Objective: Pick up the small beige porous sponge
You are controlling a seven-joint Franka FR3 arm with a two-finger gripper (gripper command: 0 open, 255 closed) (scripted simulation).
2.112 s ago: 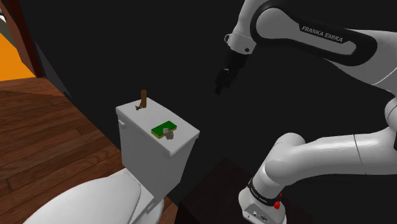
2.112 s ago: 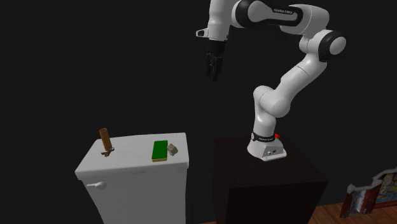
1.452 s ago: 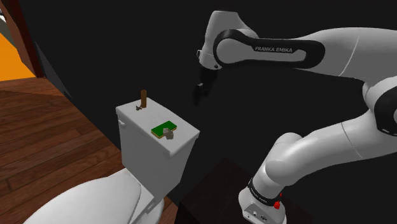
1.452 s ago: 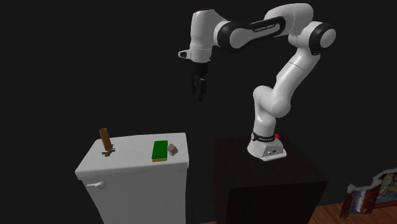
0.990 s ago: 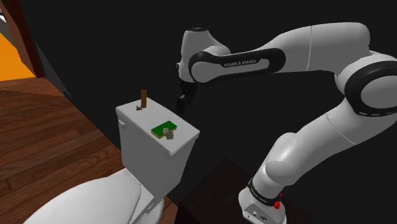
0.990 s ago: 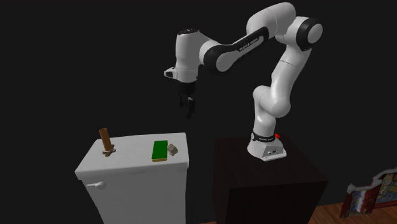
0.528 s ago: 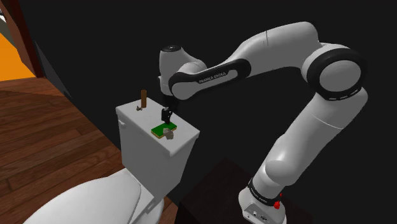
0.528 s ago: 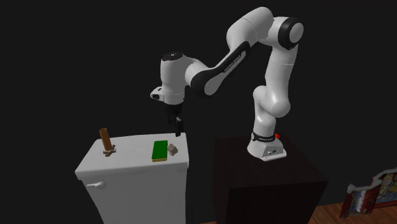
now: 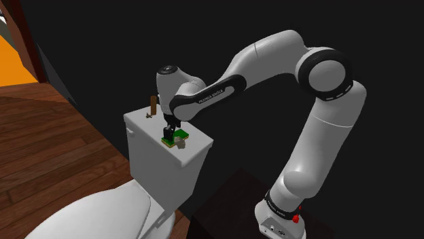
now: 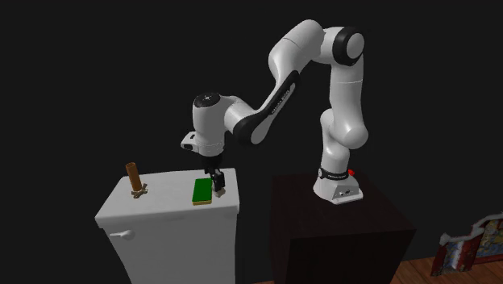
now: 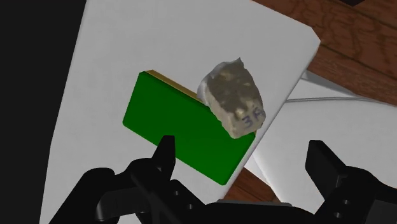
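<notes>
The small beige porous sponge (image 11: pixel 232 98) lies on the white toilet tank lid (image 11: pixel 127 51), leaning against the edge of a flat green pad (image 11: pixel 184 130). My gripper (image 11: pixel 242 156) hangs open just above them, the two black fingers (image 11: pixel 164 149) standing wide apart and touching nothing. The sponge sits ahead of the gap between them. In the shoulder view the gripper (image 9: pixel 168 131) is right over the green pad (image 9: pixel 174 140), with the beige sponge (image 9: pixel 181 143) beside it. In the second exterior view the gripper (image 10: pixel 215 184) points down at the lid (image 10: pixel 161 202).
A brown upright cylinder (image 9: pixel 153 104) stands at the far end of the tank lid, away from the gripper. The toilet bowl (image 9: pixel 88 214) lies below over a wooden floor (image 9: pixel 47 136). My dark stand (image 10: pixel 338 226) is beside the tank. Black area surrounds.
The arm has swung from high beside the stand over to the tank and come down. The gripper now hovers just above the green pad and sponge. The objects have not moved.
</notes>
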